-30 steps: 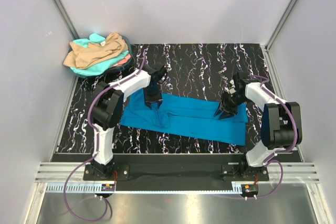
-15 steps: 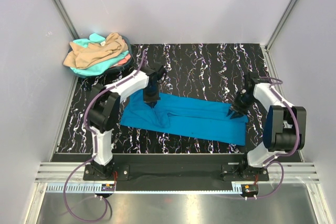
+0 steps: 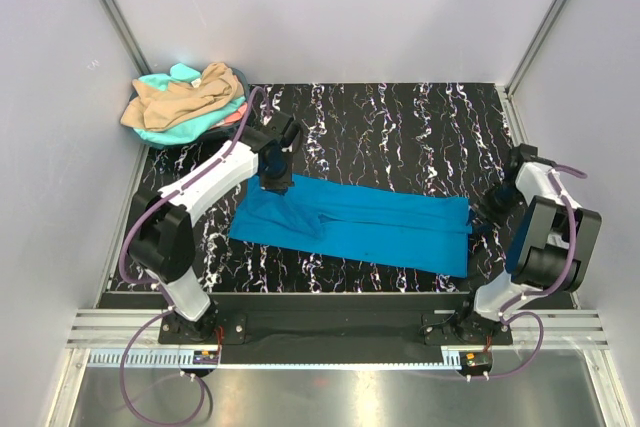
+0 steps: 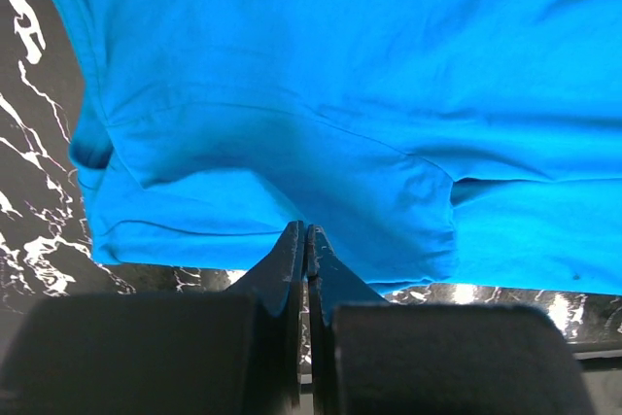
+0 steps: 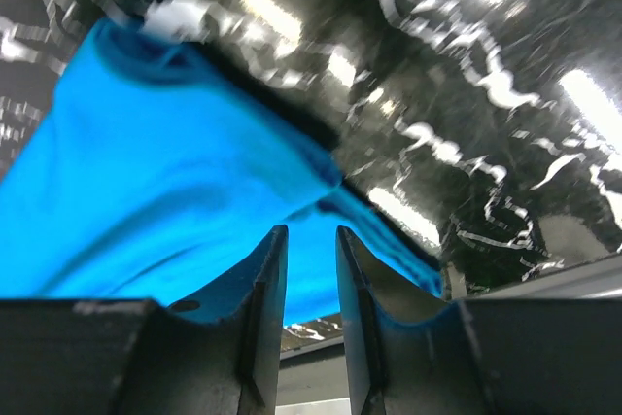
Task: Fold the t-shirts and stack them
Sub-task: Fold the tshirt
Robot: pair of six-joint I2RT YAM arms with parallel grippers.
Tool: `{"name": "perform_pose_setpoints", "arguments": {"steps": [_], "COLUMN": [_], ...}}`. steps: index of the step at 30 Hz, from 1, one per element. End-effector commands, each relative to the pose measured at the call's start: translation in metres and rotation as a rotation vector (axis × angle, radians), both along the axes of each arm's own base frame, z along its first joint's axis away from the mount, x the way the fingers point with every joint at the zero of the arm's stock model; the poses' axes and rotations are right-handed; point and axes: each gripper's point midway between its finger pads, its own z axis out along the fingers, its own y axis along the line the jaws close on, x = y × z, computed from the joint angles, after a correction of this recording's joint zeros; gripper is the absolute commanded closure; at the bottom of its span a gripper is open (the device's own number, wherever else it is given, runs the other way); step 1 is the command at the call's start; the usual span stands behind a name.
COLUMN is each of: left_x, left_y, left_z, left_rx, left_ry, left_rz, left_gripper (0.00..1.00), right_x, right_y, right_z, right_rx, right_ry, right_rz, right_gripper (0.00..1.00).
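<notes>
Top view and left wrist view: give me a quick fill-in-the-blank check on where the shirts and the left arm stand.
1. The blue shirt lies spread on the ___ marbled table.
2. The left end effector is ___ but empty, above the shirt.
3. The pile of other shirts sits at the table's far ___ corner.
Missing words: black; shut; left.

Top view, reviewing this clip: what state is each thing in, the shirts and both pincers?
blue shirt: lying on the table, folded into a long band, held by neither pincer.
pile: tan, mint and coral shirts, crumpled and unfolded, at the far left corner.
left pincer: shut but empty, above the blue shirt's left part.
right pincer: open and empty, just past the blue shirt's right end.
</notes>
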Motion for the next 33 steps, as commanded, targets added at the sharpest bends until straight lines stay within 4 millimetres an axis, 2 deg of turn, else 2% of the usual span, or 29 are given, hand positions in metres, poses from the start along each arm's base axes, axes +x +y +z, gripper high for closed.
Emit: {"name": "perform_pose_setpoints", "arguments": {"steps": [1, 5, 12, 25, 33], "left_x": [0.019, 0.021, 0.026, 0.029, 0.03], "left_y": [0.0, 0.003, 0.027, 0.027, 0.025], "left_z": [0.022, 0.026, 0.034, 0.048, 0.053], "left_rx": [-0.007, -0.016, -0.025, -0.047, -0.062], "left_ry": [-0.097, -0.093, -0.109, -0.133, -0.136], "left_rz": [-0.038, -0.036, 0.026, 0.036, 0.046], "left_gripper": [1.0, 1.0, 1.0, 1.0, 1.0], "right_x": [0.006, 0.009, 0.013, 0.003, -0.002], "right_y": [-0.012, -0.009, -0.009, -0.005, -0.004], "right_z": [-0.005, -0.012, -0.02, -0.026, -0.026], "right_rx": [-0.003, 0.035, 0.056, 0.081, 0.082], "right_ry": [-0.014, -0.013, -0.014, 0.02, 0.022], "right_rz": [-0.052, -0.069, -0.076, -0.087, -0.078], "right_gripper": [0.67, 0.67, 0.62, 0.63, 0.58]}}
